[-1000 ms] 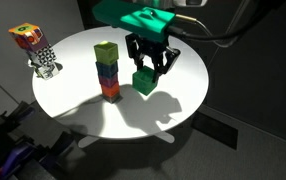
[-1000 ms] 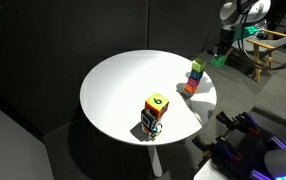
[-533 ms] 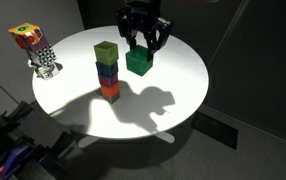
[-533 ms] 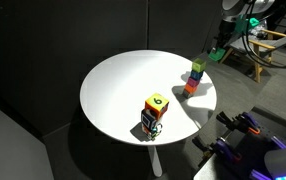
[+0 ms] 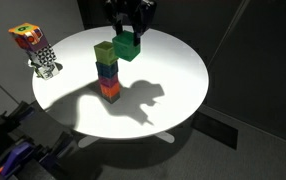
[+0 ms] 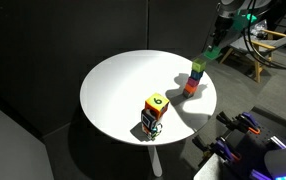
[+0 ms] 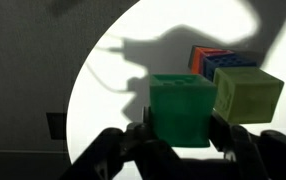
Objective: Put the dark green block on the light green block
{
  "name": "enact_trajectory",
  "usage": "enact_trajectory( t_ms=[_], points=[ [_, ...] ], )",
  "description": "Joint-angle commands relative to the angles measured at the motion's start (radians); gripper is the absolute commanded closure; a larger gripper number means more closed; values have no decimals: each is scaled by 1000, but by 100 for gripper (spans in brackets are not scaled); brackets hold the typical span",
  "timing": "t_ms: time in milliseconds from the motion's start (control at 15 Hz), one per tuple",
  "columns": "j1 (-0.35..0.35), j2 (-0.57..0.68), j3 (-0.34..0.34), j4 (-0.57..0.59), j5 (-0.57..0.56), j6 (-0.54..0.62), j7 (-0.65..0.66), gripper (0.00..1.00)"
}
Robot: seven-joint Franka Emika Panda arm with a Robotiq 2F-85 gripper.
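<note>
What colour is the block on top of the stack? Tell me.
Pale lime, a yellow-green. The light green block shows best in the wrist view.

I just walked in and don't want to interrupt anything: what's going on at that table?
The robot arm's tool is shut on the dark green block and holds it in the air above the white table. The block hangs close beside the top of a stack of cubes, next to the light green block that caps it. It is not yet over that block, so the stacking is not done.
</note>
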Motion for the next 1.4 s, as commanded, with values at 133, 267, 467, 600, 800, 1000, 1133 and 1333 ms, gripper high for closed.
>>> enact_trajectory(
  t_ms=[133, 267, 467, 600, 800, 1000, 1133, 1333],
  points=[
    [24, -81, 2, -50, -29, -20, 36, 71],
    [21, -42, 1, -26, 0, -5, 1, 46],
    [22, -53, 0, -34, 0, -6, 1, 46],
    [22, -53, 0, -34, 0, -6, 1, 46],
    [22, -53, 0, -35, 0, -6, 1, 46],
    [22, -53, 0, -35, 0, -6, 1, 46],
    [22, -53, 0, -35, 0, -6, 1, 46],
    [19, -56, -1, -31, 5, -15, -7, 71]
  ],
)
